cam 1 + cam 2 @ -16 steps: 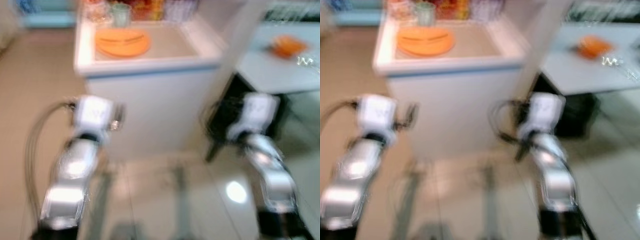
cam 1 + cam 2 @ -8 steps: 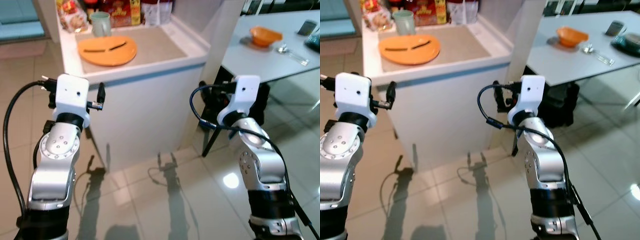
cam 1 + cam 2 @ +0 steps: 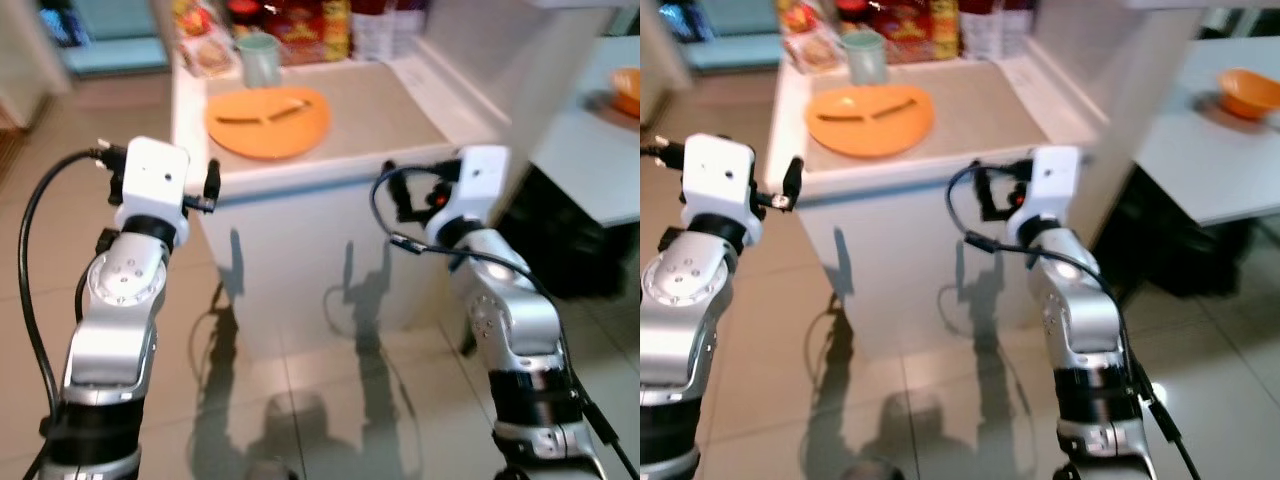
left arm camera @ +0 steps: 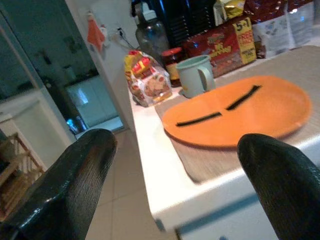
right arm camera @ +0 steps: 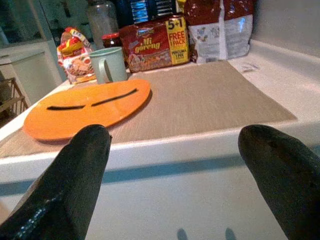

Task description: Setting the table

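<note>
Both grippers (image 4: 175,165) (image 5: 175,165) spread, facing orange plate (image 5: 87,106)

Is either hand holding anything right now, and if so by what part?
Nothing is held. The left hand and right hand are both open and empty, short of the counter with the orange plate.

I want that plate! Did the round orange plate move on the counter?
No. The round orange plate lies in front of the pale green mug, as before; the camera shifted.
</note>
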Robot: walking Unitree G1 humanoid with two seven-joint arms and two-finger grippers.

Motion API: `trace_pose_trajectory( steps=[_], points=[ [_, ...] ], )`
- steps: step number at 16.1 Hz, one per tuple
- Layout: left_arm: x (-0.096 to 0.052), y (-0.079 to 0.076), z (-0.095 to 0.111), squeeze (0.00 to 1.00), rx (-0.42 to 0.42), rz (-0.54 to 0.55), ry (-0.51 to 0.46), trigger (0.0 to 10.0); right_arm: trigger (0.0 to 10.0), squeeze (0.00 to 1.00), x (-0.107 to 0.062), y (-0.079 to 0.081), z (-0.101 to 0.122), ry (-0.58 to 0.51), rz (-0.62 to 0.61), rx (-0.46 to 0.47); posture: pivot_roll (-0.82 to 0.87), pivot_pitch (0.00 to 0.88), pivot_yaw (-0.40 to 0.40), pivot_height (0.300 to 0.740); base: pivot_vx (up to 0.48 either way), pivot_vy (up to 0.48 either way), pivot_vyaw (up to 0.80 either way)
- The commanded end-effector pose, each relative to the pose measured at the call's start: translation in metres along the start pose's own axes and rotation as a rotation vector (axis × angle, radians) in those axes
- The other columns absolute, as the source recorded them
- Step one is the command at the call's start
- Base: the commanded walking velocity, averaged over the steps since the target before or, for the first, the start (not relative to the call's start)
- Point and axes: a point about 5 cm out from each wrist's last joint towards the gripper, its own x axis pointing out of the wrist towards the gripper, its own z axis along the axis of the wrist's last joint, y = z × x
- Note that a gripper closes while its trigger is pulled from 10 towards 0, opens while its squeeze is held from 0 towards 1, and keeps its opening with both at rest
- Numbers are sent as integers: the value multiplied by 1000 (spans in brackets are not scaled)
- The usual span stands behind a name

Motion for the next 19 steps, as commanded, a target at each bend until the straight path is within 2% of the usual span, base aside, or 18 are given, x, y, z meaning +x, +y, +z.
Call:
trace_pose_trajectory(
  steps=[1,5,6,7,8,9,10,11,12,16,18,19],
  points=[
    [0,-3,4,0,0,-15,-11,10000,10000,1000,0,-5,-1,13,3,-10,157,0,5,740,454,0,800],
    [1,-2,4,0,-18,-29,-14,10000,10000,1000,5,1,6,-15,38,-13,160,0,1,740,450,0,600],
    [1,-4,5,0,-30,-46,-20,10000,10000,1000,5,-3,6,1,13,-54,161,0,1,740,442,0,0],
    [0,-10,7,0,-94,-87,-27,10000,10000,843,6,-7,7,2,5,-62,162,0,-4,740,435,0,0],
    [0,-12,7,0,-118,-103,-30,10000,10000,843,5,-9,7,-1,4,-60,161,0,-6,740,435,0,0],
    [-6,-23,6,0,-256,-200,-26,10000,10000,0,5,-13,7,17,-21,-52,161,0,-6,740,412,0,0],
    [-10,-29,5,0,-268,-255,-26,10000,10000,0,4,-15,8,3,-33,-25,153,0,-9,740,405,0,-700],
    [-15,-36,1,0,-214,-308,-8,10000,10000,0,-1,-15,10,1,-22,-41,139,0,-13,740,368,0,-756],
    [-15,-37,-1,0,-206,-304,0,10000,10000,0,-2,-15,10,3,-17,-46,138,0,-14,740,352,0,-756],
    [-8,-19,-6,0,-110,-183,26,10000,10000,0,-11,-14,7,63,124,-64,127,0,-29,740,164,0,-186],
    [-7,-16,-6,0,-103,-197,16,10000,10000,0,-14,-18,8,95,184,-87,123,0,-38,740,0,0,0],
    [-4,-16,-12,0,-96,-220,38,10000,10000,0,-16,-20,9,117,217,-104,123,1,-45,740,0,0,0]
  ],
)
